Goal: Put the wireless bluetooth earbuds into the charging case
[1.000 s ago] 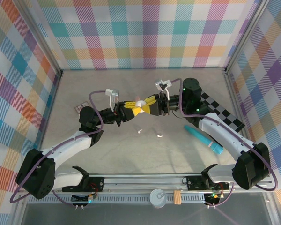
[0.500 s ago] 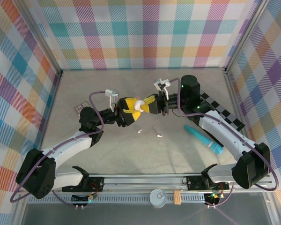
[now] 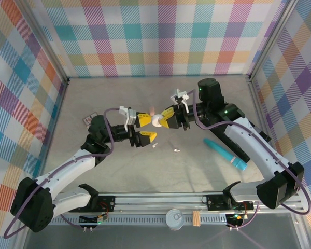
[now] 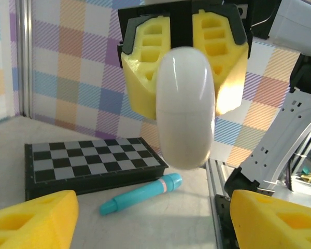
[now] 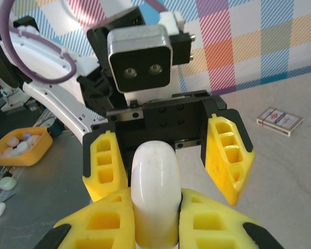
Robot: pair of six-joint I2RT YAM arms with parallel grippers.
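The right hand [image 3: 162, 119] is clamped narrow on the white charging case [image 3: 156, 120] and holds it in the air above the middle of the surface [image 3: 114, 166]. The left hand [image 3: 145, 128] stands wide, one yellow finger on each side of the case and neither touching it. The case looks closed, with a seam line round its middle in the left wrist view.

The step in hand seems to be getting the case ready to take an earbud. To do it well, the right hand should keep the case steady, with its grip clear of the seam so the lid can swing. The left hand should close on the case. Each earbud is tiny and smooth, so the fingers need to come straight down and close slowly, or the piece may skid away.

By count:
- One charging case.
- Two earbuds, pale specks lying on the surface, one [image 3: 154, 145] just below the left hand and the other [image 3: 176, 150] near it to the right.
- One teal tube [image 3: 225, 154].
- One checkerboard [image 3: 244, 124].
- One small card box [image 3: 88, 120].
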